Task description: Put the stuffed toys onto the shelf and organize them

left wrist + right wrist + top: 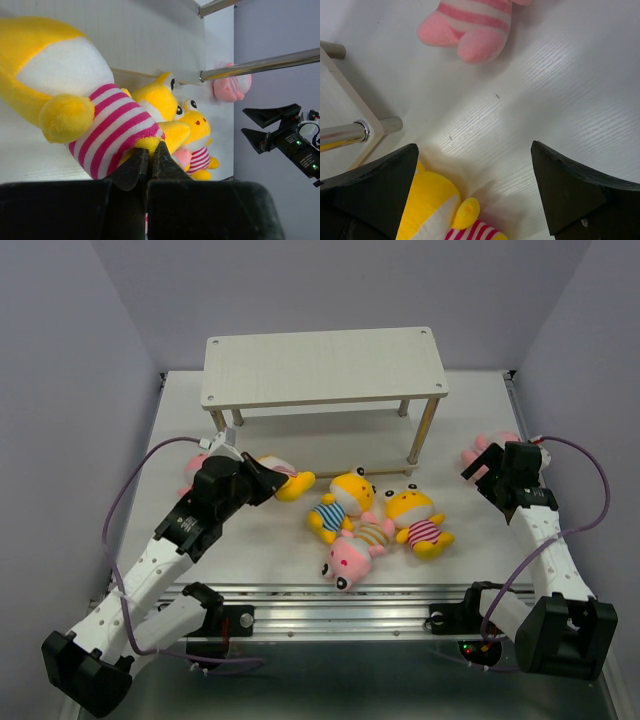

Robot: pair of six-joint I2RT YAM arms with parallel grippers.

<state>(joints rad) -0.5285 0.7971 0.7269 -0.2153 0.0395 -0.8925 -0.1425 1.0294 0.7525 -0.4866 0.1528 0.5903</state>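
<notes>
My left gripper [270, 480] is shut on a yellow stuffed toy in a pink-striped shirt [293, 483], pinching its lower edge [148, 150] in front of the shelf's left legs. The toy [75, 90] fills the left part of the left wrist view. The wooden two-tier shelf [320, 365] stands at the back with nothing on its top board. My right gripper [480, 478] is open and empty [475, 185], over bare table between a pink striped toy [470, 25] and a yellow toy [435, 210]. Two yellow toys [340, 505] [415, 518] and a pink one [350, 555] lie mid-table.
Another pink toy [190, 472] lies partly hidden behind my left arm. A pink toy [480, 448] lies right of the shelf beside my right gripper. Thin metal shelf legs [260, 65] [350, 132] stand close to both grippers. Grey walls close in both sides.
</notes>
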